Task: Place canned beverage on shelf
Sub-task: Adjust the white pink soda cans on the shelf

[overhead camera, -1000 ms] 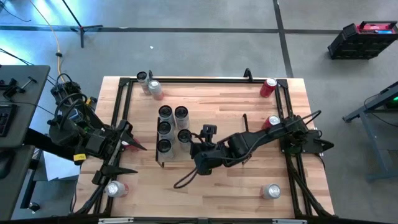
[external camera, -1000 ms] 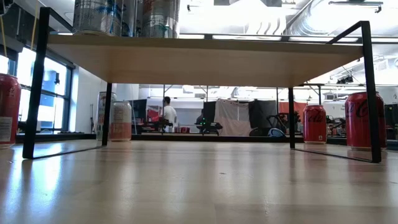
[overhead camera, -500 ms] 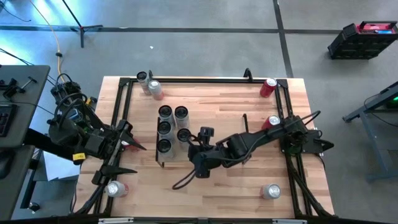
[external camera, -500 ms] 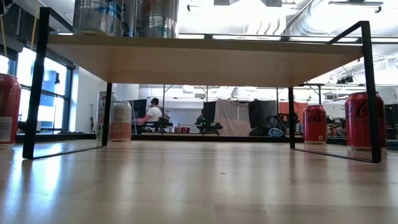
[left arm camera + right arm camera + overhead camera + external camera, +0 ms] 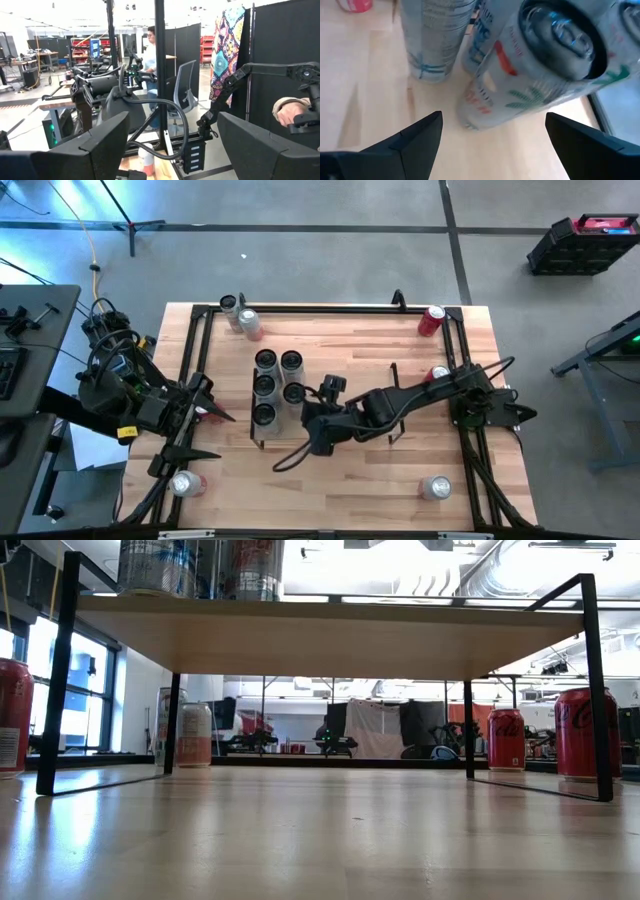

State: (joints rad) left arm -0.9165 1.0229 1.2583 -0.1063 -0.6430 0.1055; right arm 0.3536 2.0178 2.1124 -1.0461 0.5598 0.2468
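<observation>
The shelf (image 5: 277,430) stands about at the table's centre with several silver cans upright on its board. My right gripper (image 5: 300,412) reaches in from the right, slanting down, open, over the shelf, just right of the cans. In the right wrist view its fingers (image 5: 420,137) stand apart with nothing between them. The nearest can (image 5: 540,65) is just ahead of them, and a second can (image 5: 437,35) stands behind it. My left gripper (image 5: 207,408) waits open and raised at the table's left side, holding nothing. The low view shows the shelf board (image 5: 330,635) from underneath.
Loose cans stand on the table: two red ones (image 5: 431,320) (image 5: 438,374) at the right, silver ones at the far left (image 5: 230,304), near left (image 5: 185,483) and near right (image 5: 436,487). Black rails (image 5: 300,307) edge the tabletop. A person's hand (image 5: 286,110) shows beyond the table.
My right gripper has edged a little toward the table's left edge, closer to the cans on the shelf, and stays open. The shelf can nearest it has shifted slightly; the other cans have not moved.
</observation>
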